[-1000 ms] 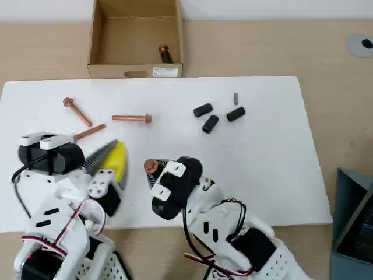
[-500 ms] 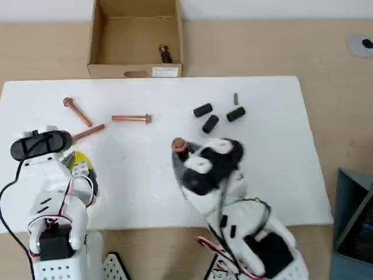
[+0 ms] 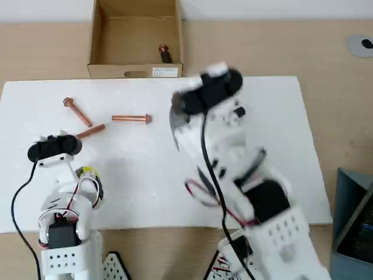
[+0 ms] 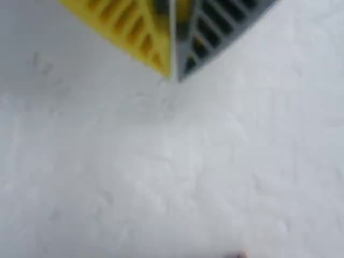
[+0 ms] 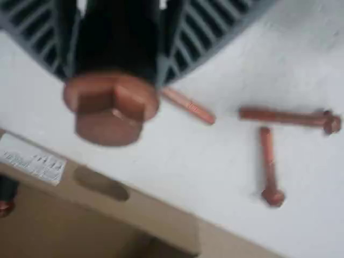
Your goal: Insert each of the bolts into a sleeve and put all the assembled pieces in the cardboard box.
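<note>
My right gripper (image 5: 115,80) is shut on a black sleeve with a copper bolt (image 5: 110,107) in it, the hex head sticking out past the fingertips. In the high view this gripper (image 3: 175,118) hangs over the far part of the white mat (image 3: 280,163), just short of the cardboard box (image 3: 96,35). One assembled piece (image 3: 165,53) lies inside the box. Three loose bolts (image 3: 132,118) (image 3: 77,111) (image 3: 90,131) lie on the mat's left side. My left gripper (image 4: 173,75) is shut on nothing, pointing down at bare mat near the front left (image 3: 87,171).
The box's front wall (image 5: 107,207) lies just beyond the held piece. My right arm covers the spot where the loose sleeves lay. A grey bin (image 3: 352,216) stands off the mat at the right edge, and a grey disc (image 3: 361,44) at the far right.
My right arm has swung from the mat's front centre toward the box, carrying the bolt in its sleeve. My left arm has drawn back to the front left with its gripper turned downward.
</note>
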You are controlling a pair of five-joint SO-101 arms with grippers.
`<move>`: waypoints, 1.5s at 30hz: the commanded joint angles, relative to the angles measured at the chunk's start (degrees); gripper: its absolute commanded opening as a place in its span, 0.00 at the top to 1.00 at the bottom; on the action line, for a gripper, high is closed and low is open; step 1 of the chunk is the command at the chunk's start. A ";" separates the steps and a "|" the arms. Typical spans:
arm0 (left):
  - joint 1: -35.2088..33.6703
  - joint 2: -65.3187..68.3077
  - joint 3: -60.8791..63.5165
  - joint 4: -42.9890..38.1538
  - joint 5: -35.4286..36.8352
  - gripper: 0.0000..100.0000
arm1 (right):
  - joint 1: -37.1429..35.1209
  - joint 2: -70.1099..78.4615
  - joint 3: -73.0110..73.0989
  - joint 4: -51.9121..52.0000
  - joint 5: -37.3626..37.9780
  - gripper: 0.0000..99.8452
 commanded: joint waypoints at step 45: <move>-0.09 -0.22 0.09 0.00 0.00 1.00 | 6.11 110.81 -94.64 -22.77 33.23 0.89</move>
